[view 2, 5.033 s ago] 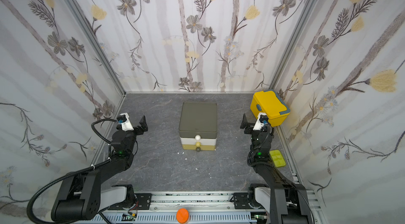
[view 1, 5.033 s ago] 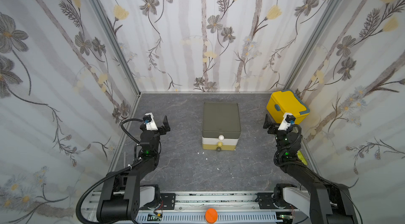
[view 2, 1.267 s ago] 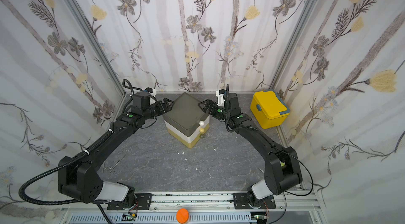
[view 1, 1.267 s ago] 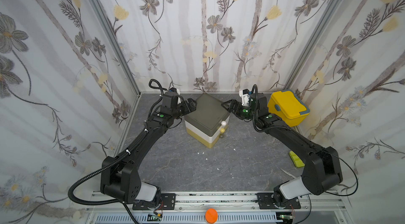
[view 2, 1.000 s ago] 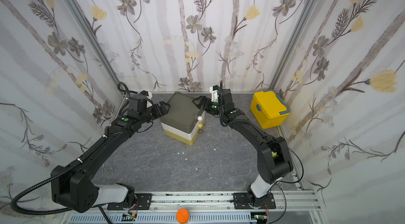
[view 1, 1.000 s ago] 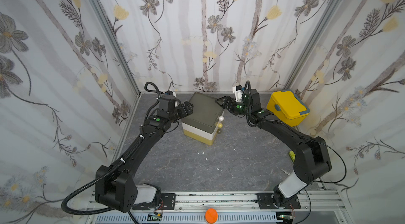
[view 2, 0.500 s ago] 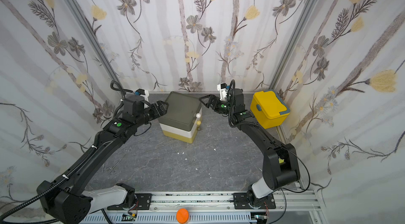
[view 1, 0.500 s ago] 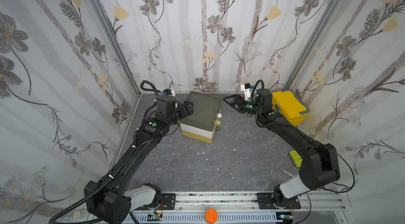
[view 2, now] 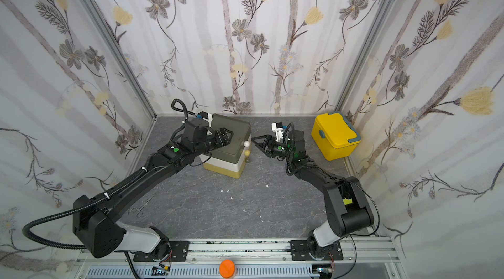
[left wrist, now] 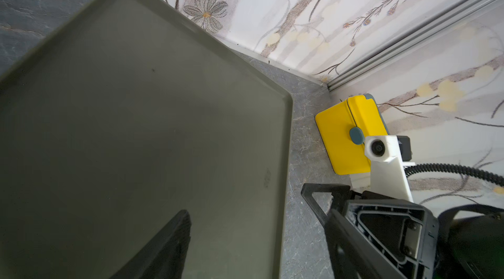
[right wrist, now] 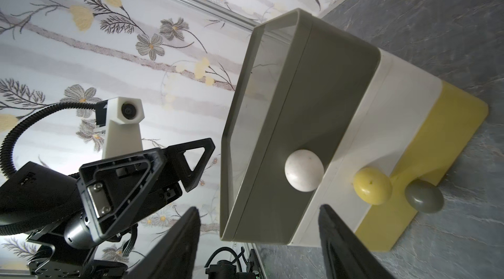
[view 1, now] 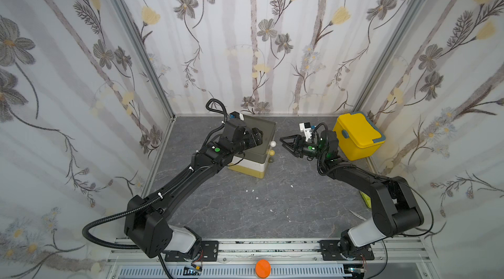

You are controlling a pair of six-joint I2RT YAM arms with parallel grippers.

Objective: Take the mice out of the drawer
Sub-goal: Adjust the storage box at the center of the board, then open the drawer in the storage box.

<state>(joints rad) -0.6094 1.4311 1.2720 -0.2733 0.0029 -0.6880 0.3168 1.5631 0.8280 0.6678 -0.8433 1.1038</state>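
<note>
We see both end effectors at the drawer [view 1: 267, 132], each released and empty.

In both top views the drawer stands on the grey worktop [view 1: 245, 209] near the back wall, turned so that its knob face points toward the right arm. All three tiers sit flush, so the mice are hidden from us. The left end effector [view 2: 230, 135] hovers over the olive-grey top with its jaws apart. Whether it touches the top, we cannot tell. The right end effector [view 1: 283, 142] is just beside the knob face, with its jaws spread. In the right wrist view the white knob [right wrist: 304, 169] lies ahead, between its fingers [right wrist: 343, 239], and clear of both. The yellow knob [right wrist: 372, 186] and olive-grey knob [right wrist: 424, 195] sit on the lower tiers. A yellow box [view 1: 357, 133] stands behind the right arm.
</note>
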